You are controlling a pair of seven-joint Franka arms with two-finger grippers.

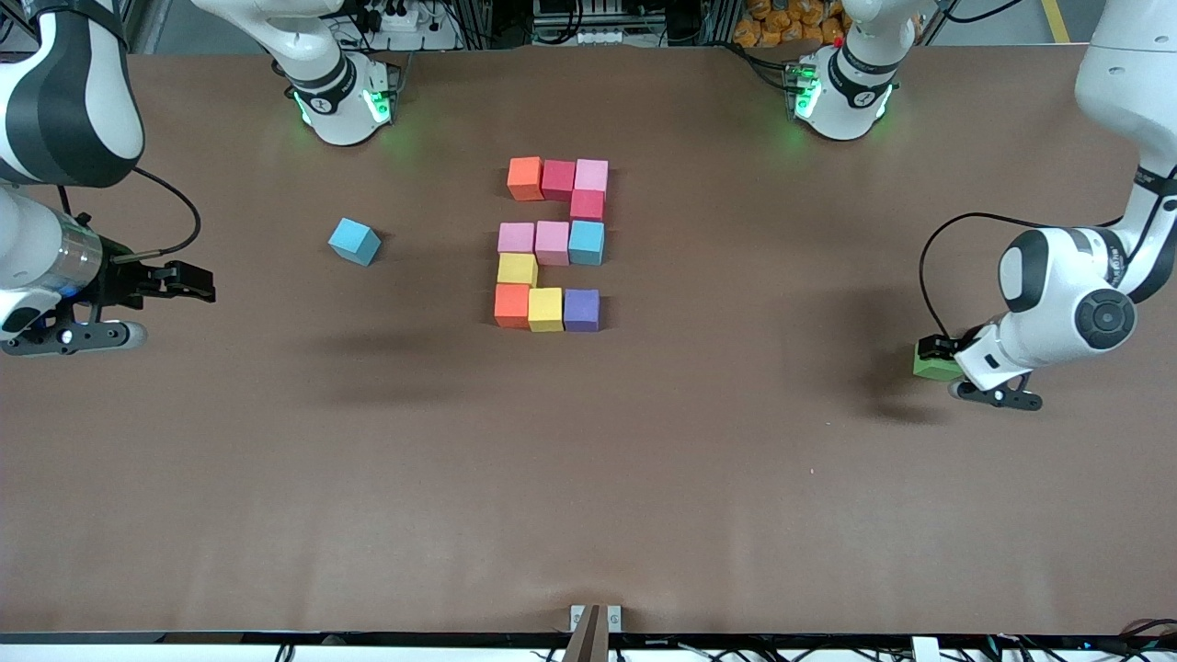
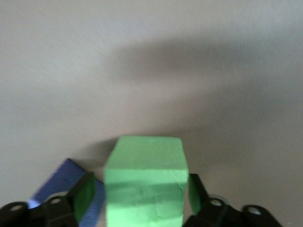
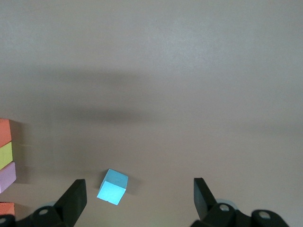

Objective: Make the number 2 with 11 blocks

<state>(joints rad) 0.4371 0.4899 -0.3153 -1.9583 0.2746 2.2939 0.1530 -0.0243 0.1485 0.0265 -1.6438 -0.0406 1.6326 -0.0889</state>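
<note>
The number 2 (image 1: 552, 244) lies mid-table as touching blocks: orange (image 1: 525, 177), red and pink at the row farthest from the front camera, and orange, yellow and purple (image 1: 581, 309) at the nearest row. Its edge blocks (image 3: 5, 153) also show in the right wrist view. A loose light blue block (image 1: 354, 242) (image 3: 112, 187) sits apart from the digit, toward the right arm's end. My right gripper (image 1: 188, 280) (image 3: 139, 203) hangs open and empty near that end. My left gripper (image 1: 942, 363) (image 2: 141, 198) is open around a green cube (image 1: 929, 368) (image 2: 144, 177), with a gap at each finger.
The two arm bases (image 1: 345, 101) (image 1: 841, 92) stand along the table edge farthest from the front camera. The brown table (image 1: 588, 478) is bare between the digit and the front camera. A blue strip (image 2: 54, 182) shows beside one left finger.
</note>
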